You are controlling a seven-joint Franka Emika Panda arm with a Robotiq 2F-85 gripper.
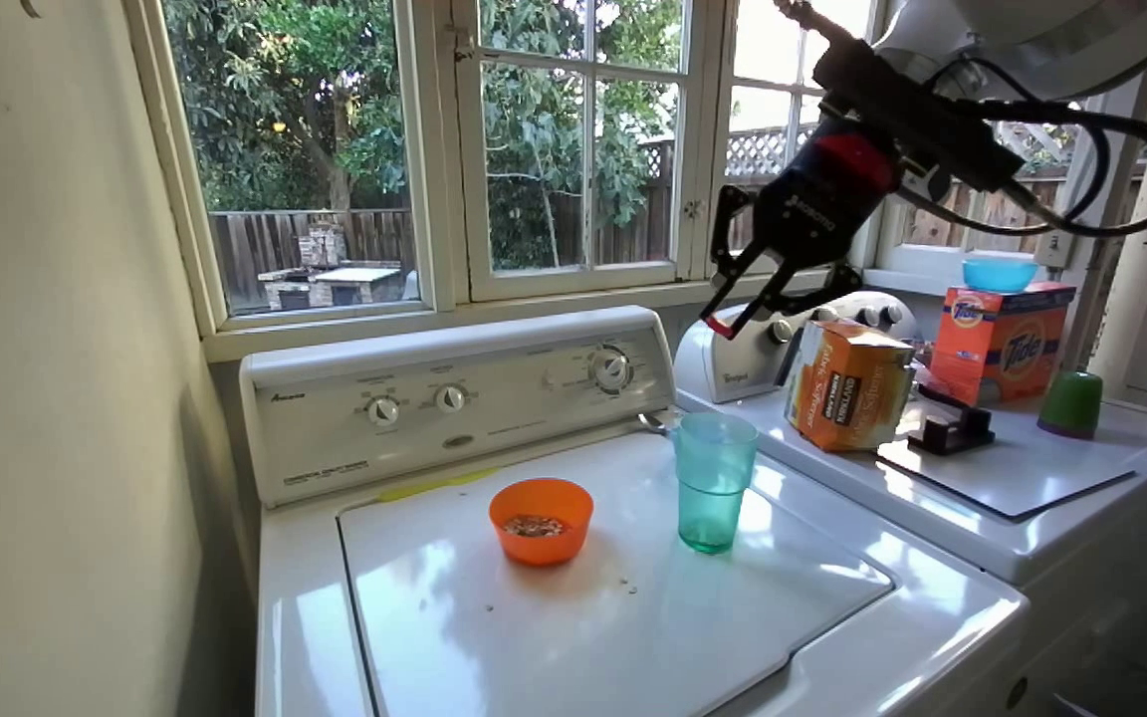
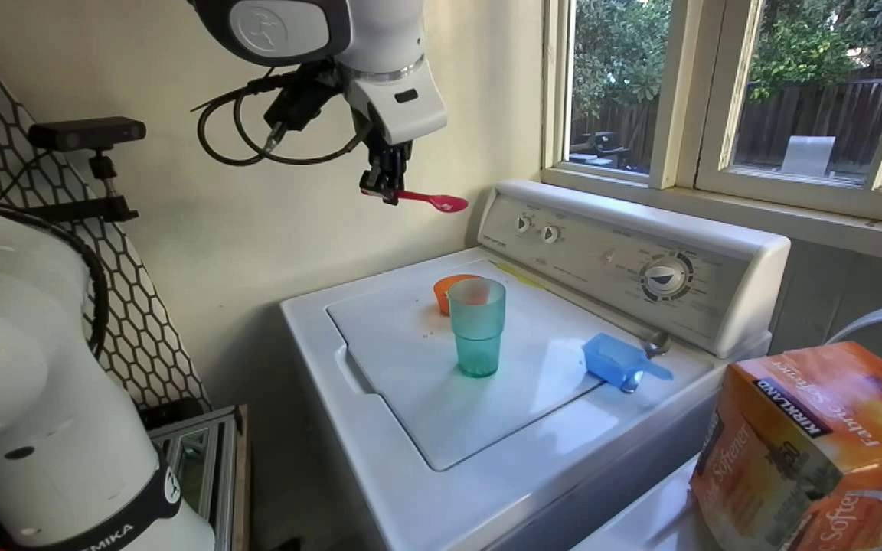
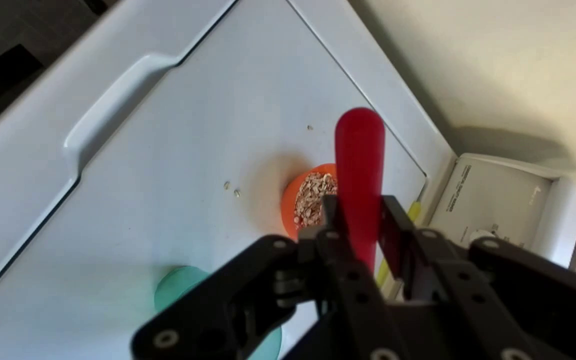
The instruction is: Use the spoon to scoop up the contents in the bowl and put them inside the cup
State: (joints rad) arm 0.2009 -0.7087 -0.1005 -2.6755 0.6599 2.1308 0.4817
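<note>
My gripper [image 2: 387, 194] is shut on the red-pink spoon [image 2: 441, 201], held roughly level well above the washer. In the wrist view the spoon's handle [image 3: 360, 160] stands between my fingertips [image 3: 359, 212]; its scoop end is hidden. In an exterior view only a bit of red shows at my fingertips [image 1: 720, 327]. The orange bowl [image 1: 544, 550] stands on the washer lid with oat-like flakes [image 1: 534, 526] in it; it is partly hidden behind the cup in an exterior view [image 2: 442, 295]. The teal cup [image 1: 716, 488] stands upright beside the bowl; my fingers partly cover it in the wrist view [image 3: 178, 287].
Several loose flakes lie on the washer lid [image 1: 454, 647]. A yellow-handled tool [image 1: 439, 484] lies along the control panel [image 2: 609, 252]. A blue scoop [image 2: 615, 358] and a metal spoon [image 2: 656, 343] lie near the panel. A softener box [image 1: 847, 393] stands on the neighbouring machine.
</note>
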